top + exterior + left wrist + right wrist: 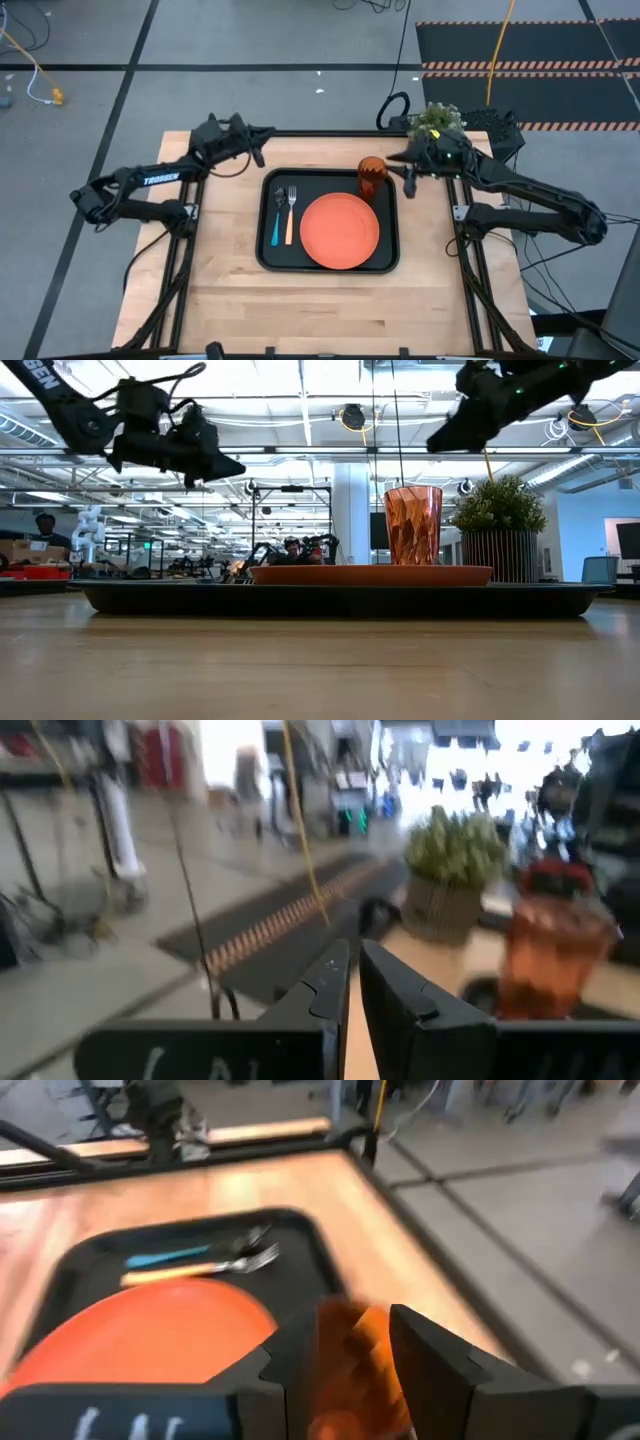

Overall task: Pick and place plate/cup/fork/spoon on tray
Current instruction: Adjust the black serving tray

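Note:
The black tray (320, 185) lies in the middle of the table. On it rest the orange plate (340, 230), the tan-handled fork (291, 215) and the blue-handled spoon (277, 220), side by side at its left. The orange ribbed cup (372, 178) stands upright in the tray's far right corner (413, 525). My right gripper (407, 183) is open, just right of the cup and above its rim (440, 440); the cup shows past its fingers (350, 1365). My left gripper (258, 152) is shut and empty, raised over the tray's far left corner (225, 465).
A potted green plant (437, 118) stands at the table's far right, behind my right gripper (497, 530). Bare wood lies left, right and in front of the tray. Cables and a dark striped mat lie on the floor beyond the far edge.

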Controlling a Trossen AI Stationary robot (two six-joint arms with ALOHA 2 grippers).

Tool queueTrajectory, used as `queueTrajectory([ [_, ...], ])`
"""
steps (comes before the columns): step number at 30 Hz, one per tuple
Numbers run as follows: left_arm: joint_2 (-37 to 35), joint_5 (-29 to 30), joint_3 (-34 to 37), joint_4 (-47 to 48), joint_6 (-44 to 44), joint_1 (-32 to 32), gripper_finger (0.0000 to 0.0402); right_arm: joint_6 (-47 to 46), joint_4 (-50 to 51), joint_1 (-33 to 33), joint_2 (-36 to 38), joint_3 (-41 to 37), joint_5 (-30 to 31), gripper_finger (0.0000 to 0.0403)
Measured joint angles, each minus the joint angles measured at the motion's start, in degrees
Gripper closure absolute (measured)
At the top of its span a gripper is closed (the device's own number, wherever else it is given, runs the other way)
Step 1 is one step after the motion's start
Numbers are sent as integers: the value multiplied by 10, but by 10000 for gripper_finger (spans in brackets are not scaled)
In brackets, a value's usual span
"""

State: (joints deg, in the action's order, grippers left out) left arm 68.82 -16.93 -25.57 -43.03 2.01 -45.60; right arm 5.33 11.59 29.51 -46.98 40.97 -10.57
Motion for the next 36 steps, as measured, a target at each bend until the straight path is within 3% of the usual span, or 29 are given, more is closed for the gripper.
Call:
queueTrajectory([
  [5,2,-7,-84,221,-49,1,371,-72,83,-23,37,0,0,284],
  [7,5,5,-104,263,-59,7,371,-102,113,-33,50,0,0,284],
  [16,5,43,-106,307,-61,47,371,-208,253,-103,65,-8,-2,284],
  [26,5,61,-106,335,-38,58,371,-176,247,-143,65,-67,-1,284],
  [32,34,131,-105,360,-38,57,371,-153,213,-143,62,-88,-1,284],
  [36,70,139,-105,338,-41,57,371,-151,200,-143,59,-88,-2,284],
])
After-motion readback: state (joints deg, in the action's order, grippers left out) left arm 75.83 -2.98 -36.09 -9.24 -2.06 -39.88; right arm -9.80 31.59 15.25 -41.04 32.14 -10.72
